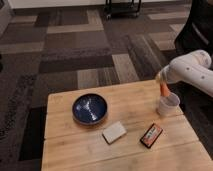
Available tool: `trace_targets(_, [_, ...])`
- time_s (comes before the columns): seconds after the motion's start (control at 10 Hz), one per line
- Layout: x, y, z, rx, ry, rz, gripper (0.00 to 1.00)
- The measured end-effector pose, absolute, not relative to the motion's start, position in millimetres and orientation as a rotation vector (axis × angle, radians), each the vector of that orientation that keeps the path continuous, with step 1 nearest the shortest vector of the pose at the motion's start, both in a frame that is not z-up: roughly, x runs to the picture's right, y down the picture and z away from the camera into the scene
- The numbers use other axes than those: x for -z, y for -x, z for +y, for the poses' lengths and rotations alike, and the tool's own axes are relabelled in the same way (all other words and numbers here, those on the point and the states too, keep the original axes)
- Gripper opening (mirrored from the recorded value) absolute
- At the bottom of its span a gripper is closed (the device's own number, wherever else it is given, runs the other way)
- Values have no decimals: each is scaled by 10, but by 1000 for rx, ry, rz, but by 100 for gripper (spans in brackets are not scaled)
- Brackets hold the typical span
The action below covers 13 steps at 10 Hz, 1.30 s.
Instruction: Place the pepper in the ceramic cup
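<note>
The ceramic cup [168, 104] is small and pale and stands upright near the right edge of the wooden table [130, 150]. My gripper [161, 79] hangs at the end of the white arm, just above and slightly left of the cup. It is shut on the slim orange pepper [164, 89]. The pepper hangs point down, with its lower tip at the cup's rim.
A wide dark-blue bowl [90, 108] sits at the table's left middle. A pale flat block [114, 132] lies in front of it. A red-and-black packet [151, 135] lies in front of the cup. Patterned carpet surrounds the table, and a black cart [122, 6] stands far back.
</note>
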<state>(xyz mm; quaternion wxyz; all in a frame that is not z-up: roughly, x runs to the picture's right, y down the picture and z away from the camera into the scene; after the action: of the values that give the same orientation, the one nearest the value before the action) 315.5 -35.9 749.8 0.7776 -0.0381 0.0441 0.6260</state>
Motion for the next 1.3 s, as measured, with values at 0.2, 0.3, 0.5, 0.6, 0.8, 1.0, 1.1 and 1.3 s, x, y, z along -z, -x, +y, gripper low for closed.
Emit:
trace_targets(0.2, [-7521, -3160, -291, -1353, 86, 84, 0])
trace_targets(0.3, [-7523, -3167, -226, -1358, 89, 84, 0])
trace_targets(0.5, [-7463, -3182, -68, -1390, 96, 104, 0])
trace_targets(0.6, [-7450, -3194, -47, -1396, 95, 107, 5])
trace_targets(0.8, [-7456, -3176, -53, -1394, 97, 105, 32])
trace_targets(1.0, [-7456, -3176, -55, -1394, 97, 105, 60])
trace_targets(1.1, [-7455, -3177, -55, -1394, 96, 105, 72])
trace_targets(1.3, [-7455, -3178, -55, -1394, 96, 105, 80])
